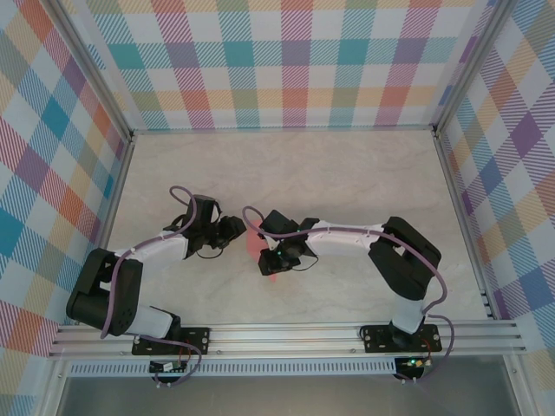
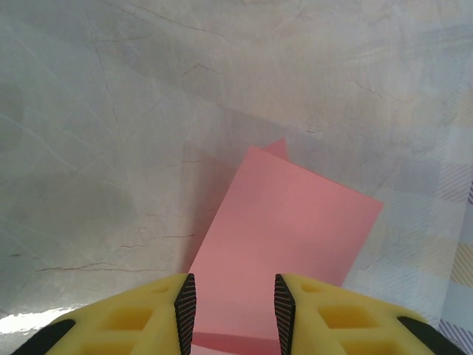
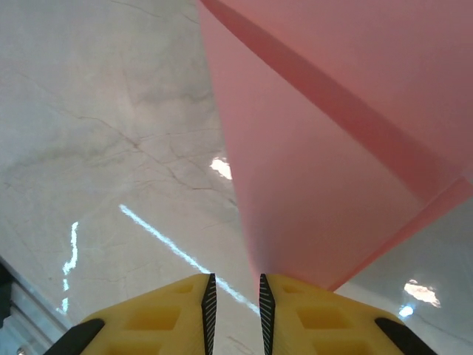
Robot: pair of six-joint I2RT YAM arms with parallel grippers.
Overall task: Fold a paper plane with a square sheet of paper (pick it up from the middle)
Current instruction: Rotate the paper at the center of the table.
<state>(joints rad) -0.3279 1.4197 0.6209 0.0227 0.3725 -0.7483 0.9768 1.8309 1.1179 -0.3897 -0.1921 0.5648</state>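
This looks like a robot lab. Bright checked walls (image 1: 295,61) stand at 9, 12 and 3 o'clock around a pale desk (image 1: 347,173). The left arm (image 1: 113,290) and right arm (image 1: 408,260) are bolted to a metal rail (image 1: 295,334) at 6 o'clock.

A pale, marble-patterned bench (image 1: 347,173) spreads across the middle of the frame, veined with fine grey cracks. Three walls enclose it, all in pastel plaid of teal, pink, orange and purple: the back wall (image 1: 286,61) along the top, the left wall (image 1: 43,173) and the right wall (image 1: 512,173) slanting down the sides. Silver metal posts (image 1: 87,69) mark the corners. A ribbed aluminium rail (image 1: 286,334) runs along the lower edge. Bright streaks of light (image 3: 170,244) gleam on the bench surface at lower left in the right wrist view.
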